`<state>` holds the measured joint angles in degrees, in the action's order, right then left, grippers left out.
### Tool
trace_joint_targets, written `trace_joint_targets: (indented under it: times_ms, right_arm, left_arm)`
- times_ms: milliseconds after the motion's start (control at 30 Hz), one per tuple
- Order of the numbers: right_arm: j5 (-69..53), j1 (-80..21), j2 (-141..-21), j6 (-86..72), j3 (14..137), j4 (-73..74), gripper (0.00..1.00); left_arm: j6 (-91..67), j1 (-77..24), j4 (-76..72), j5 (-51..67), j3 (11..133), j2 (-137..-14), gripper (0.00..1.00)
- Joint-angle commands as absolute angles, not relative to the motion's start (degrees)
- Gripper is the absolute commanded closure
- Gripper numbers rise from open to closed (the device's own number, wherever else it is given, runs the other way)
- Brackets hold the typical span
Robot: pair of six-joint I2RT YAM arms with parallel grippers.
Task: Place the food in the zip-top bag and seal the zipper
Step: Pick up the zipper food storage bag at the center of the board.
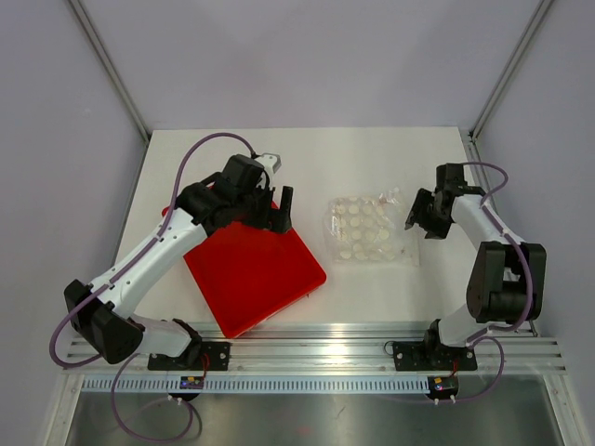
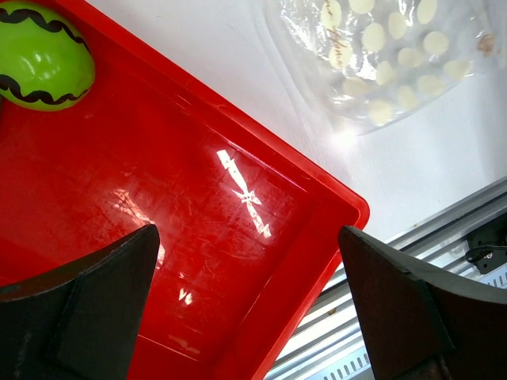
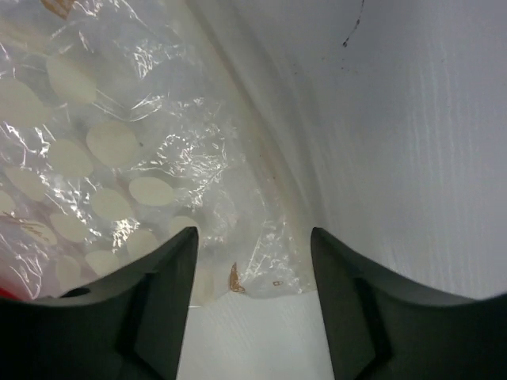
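**Op:** Where am I standing on the bagging job?

**Eng:** You're sitting at the very start. Nothing is going into the zip-top bag [image 1: 367, 232] yet. It's lying flat on the table [image 1: 390, 158] just right of the red tray [image 1: 251, 279], and only its white dots are showing through the plastic.

**Op:** Food?

**Eng:** The lime-green ball [image 2: 43, 55] is resting inside the tray, at the upper left of your left wrist view. The dark pod isn't showing in any view. Your left arm is covering the tray's far end from above, so I can't tell where it's lying.

**Op:** Grippers?

**Eng:** Your left gripper [image 1: 277, 214] is hanging over the tray's far end, jaws spread wide, carrying nothing. The ball is lying near it, not between the fingers. Your right gripper [image 3: 253, 237] is hovering at the bag's right edge, jaws apart, also empty. Crinkled plastic is showing between and ahead of the fingers, but I can't tell whether they're touching it.

**Op:** Zipper?

**Eng:** I'm not making out the strip clearly, so I can't say whether the mouth is open or shut.

**Op:** So what's left?

**Eng:** My read: everything. You're looking at grabbing the ball, locating the pod, getting the mouth open, loading both, then pressing the seal along its length.
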<state>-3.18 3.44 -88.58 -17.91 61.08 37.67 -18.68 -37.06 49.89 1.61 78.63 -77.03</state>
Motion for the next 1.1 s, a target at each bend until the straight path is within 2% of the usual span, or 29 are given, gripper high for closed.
trace_joint_targets:
  times_ms: [0,67,200,333,367,400,433,533,767,867,1067]
  right_arm:
    - [-5.45,3.69,-91.05,-18.1,61.79,36.48,0.29]
    - [-5.36,3.69,-93.33,-17.93,61.96,36.3,0.25]
    - [-4.92,3.69,-96.41,-17.14,62.75,35.95,0.24]
    - [-7.46,3.69,-98.78,-16.79,63.19,34.46,0.31]
    - [-8.25,3.69,-99.49,-16.79,63.28,34.28,0.43]
    - [-8.35,3.69,-99.67,-17.05,63.46,34.36,0.51]
    - [-8.26,3.69,-99.15,-17.22,63.37,34.45,0.7]
    - [-6.34,3.69,-95.3,-18.19,62.32,34.36,1.0]
    - [-4.14,1.85,-83.07,-18.28,62.22,38.57,1.0]
    - [-1.77,-3.41,-79.46,-18.9,63.98,41.82,0.98]
    - [12.21,-16.78,-73.92,-22.06,65.39,46.58,1.0]
  left_arm:
    - [-19.07,-37.44,48.51,2.11,79.81,-76.47,0.01]
    - [-19.16,-37.44,48.6,1.93,79.89,-76.55,0.01]
    - [-19.34,-37.44,48.78,1.76,79.8,-76.64,0.01]
    - [-19.69,-37.7,48.69,1.67,79.89,-76.99,0.01]
    - [-19.86,-37.79,48.69,1.67,79.89,-77.17,0.01]
    - [-19.95,-37.88,48.78,1.76,79.89,-77.17,0.01]
    - [-20.04,-38.14,48.95,1.5,79.89,-77.34,0.01]
    - [-20.13,-38.58,49.22,1.14,79.98,-77.6,0.01]
    - [-21.35,-39.2,47.91,5.53,84.37,-79.71,0.01]
    - [-22.49,-39.37,46.24,9.57,87.18,-81.12,0.01]
    - [-26.88,-39.37,42.63,17.39,93.95,-84.46,0.02]
